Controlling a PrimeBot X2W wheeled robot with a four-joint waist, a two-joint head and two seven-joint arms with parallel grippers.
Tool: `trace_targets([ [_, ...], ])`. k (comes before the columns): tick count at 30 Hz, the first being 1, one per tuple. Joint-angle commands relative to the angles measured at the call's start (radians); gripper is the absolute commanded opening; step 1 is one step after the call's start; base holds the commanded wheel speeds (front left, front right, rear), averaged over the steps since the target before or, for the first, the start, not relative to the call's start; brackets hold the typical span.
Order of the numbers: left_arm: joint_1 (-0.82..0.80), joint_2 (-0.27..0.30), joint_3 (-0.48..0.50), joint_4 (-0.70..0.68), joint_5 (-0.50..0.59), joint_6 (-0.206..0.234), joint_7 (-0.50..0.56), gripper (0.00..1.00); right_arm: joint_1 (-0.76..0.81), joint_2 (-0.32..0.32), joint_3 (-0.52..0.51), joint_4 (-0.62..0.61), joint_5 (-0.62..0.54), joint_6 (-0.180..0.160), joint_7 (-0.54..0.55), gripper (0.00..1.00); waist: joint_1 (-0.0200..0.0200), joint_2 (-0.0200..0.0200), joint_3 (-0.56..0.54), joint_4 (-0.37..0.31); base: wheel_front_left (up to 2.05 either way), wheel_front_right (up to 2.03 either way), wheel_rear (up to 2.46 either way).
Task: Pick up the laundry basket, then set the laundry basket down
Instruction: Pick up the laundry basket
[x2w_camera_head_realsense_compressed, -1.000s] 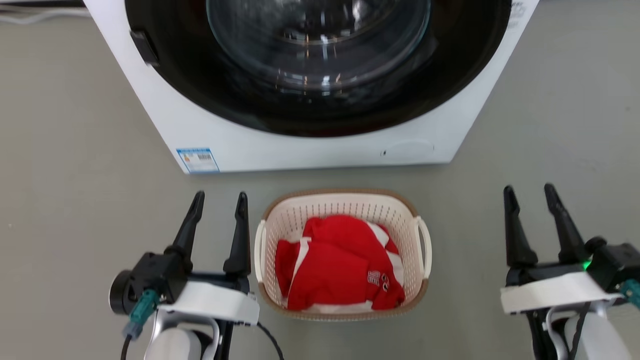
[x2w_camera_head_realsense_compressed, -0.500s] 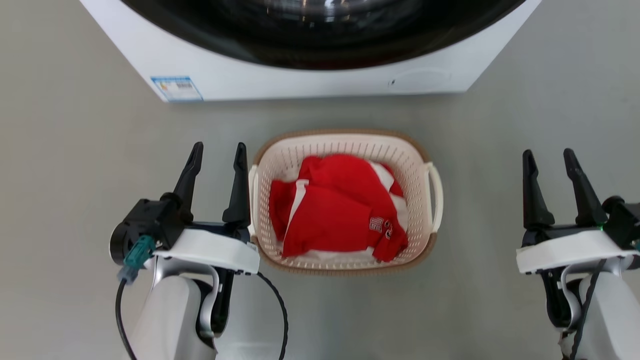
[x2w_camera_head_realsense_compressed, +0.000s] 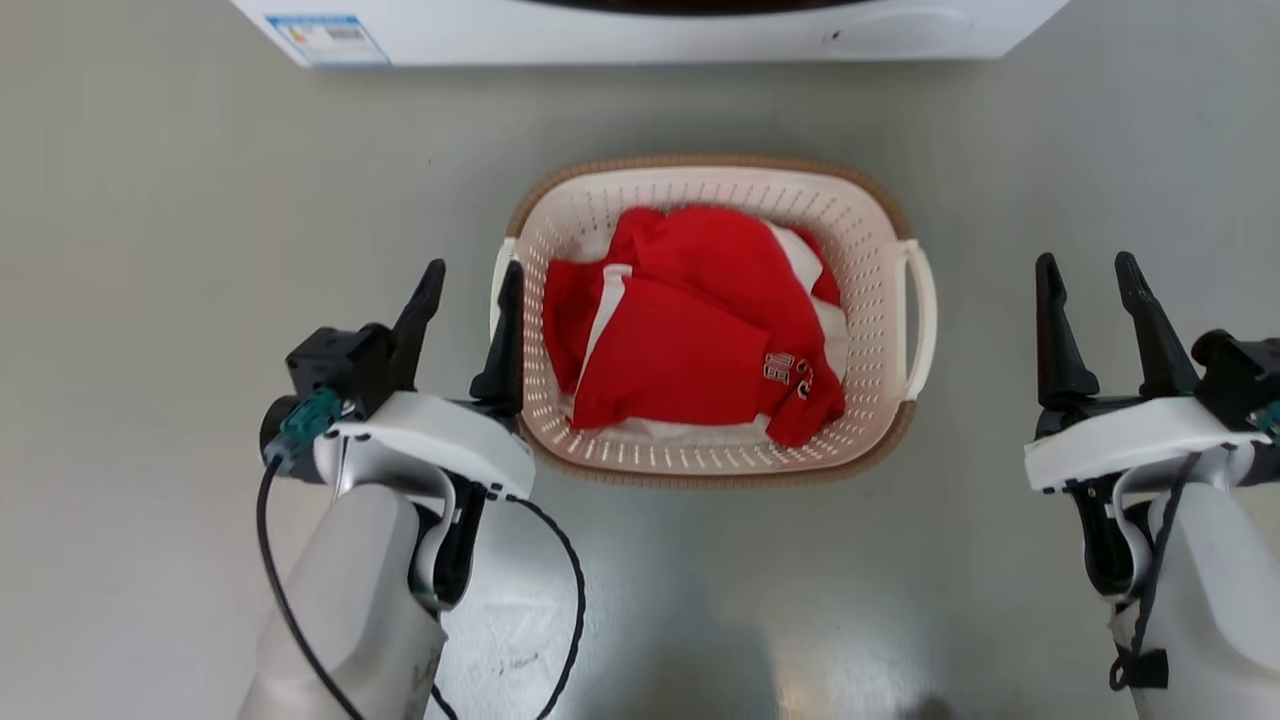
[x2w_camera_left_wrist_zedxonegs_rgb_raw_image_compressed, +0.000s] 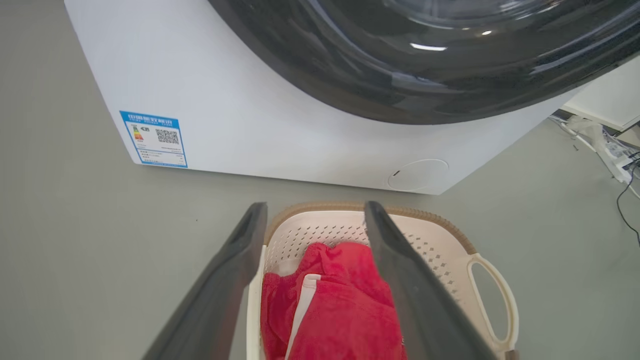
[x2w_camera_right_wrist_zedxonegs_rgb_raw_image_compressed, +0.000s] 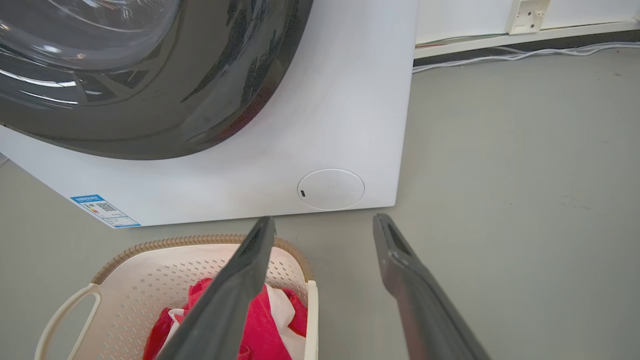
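- On the floor (x2w_camera_head_realsense_compressed: 150, 300) in front of the washer (x2w_camera_head_realsense_compressed: 650, 35), the head view shows the laundry basket (x2w_camera_head_realsense_compressed: 715, 458) standing upright with a red garment (x2w_camera_head_realsense_compressed: 700, 330) inside. Nothing grips it, so I judge the step in hand to be the approach before the pick-up.
- The left gripper (x2w_camera_head_realsense_compressed: 474, 272) hangs just beside the basket's left side, its fingers spread and empty. The right gripper (x2w_camera_head_realsense_compressed: 1085, 262) is well apart from the right handle (x2w_camera_head_realsense_compressed: 925, 310), its fingers also parted and holding nothing.
- In the left wrist view, the basket's left edge lies between the two dark fingers (x2w_camera_left_wrist_zedxonegs_rgb_raw_image_compressed: 225, 290). I cannot tell whether either finger touches it.
- In the right wrist view, the basket's near edge shows low down between that arm's fingers.
- Next, I judge, the right arm needs to move inward to its handle. Both grips should then close before a level lift.
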Motion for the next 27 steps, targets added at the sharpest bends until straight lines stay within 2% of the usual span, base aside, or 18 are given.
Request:
trace_targets([
  [1, -0.016, 0.013, 0.022, -0.011, -0.011, -0.005, -0.005, 1.00, 0.004, -0.006, 0.025, -0.011, 0.006, 0.007, -0.009, 1.00, 0.0000, 0.0000, 0.022, 0.005, 0.00, 0.00, 0.00],
  [17, -0.264, 0.013, -0.036, 0.310, -0.096, -0.033, -0.005, 1.00, -0.148, -0.018, 0.104, 0.158, 0.033, 0.007, -0.009, 1.00, 0.0000, 0.0000, 0.235, 0.007, 0.00, 0.00, 0.00],
  [27, -0.357, 0.013, -0.091, 0.458, -0.131, -0.041, -0.005, 1.00, -0.235, -0.021, 0.216, 0.292, 0.046, 0.007, -0.009, 1.00, 0.0000, 0.0000, 0.288, 0.015, 0.00, 0.00, 0.00],
])
